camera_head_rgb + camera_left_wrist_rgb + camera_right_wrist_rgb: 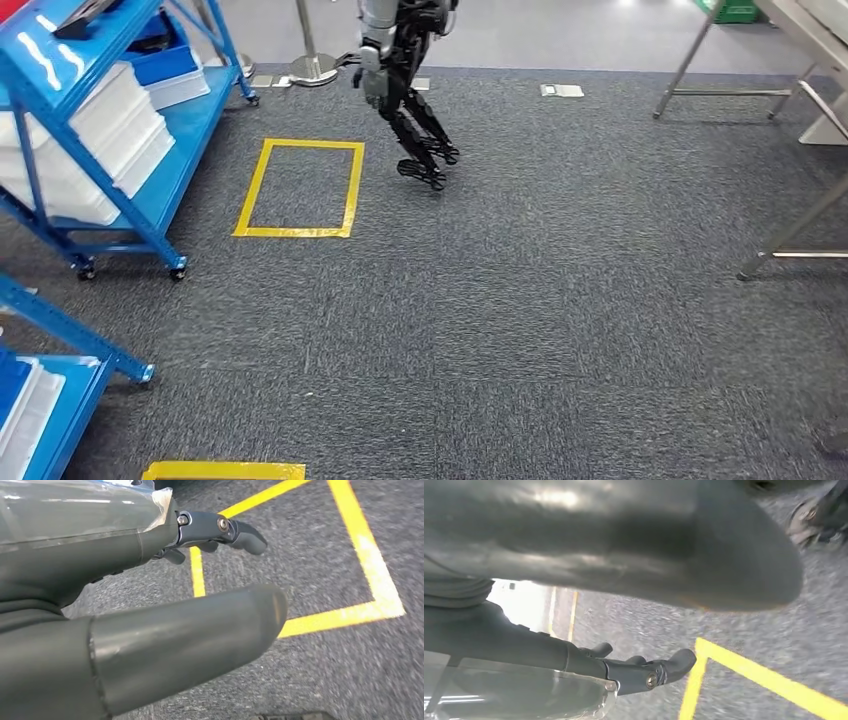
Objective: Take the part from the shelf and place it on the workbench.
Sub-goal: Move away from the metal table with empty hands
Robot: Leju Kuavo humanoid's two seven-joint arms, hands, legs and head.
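Both the left hand (150, 605) and the right hand (634, 580) hang loose over the grey carpet (520, 300) holding nothing, probably because the part likely sits among the white bins (90, 140) on the blue shelf (110, 150).

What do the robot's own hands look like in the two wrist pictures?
The left hand has a thick, smooth grey thumb, darker jointed fingers with silver screws, and a clear plastic film over its back. The right hand looks the same: grey thumb, dark fingers, clear film.
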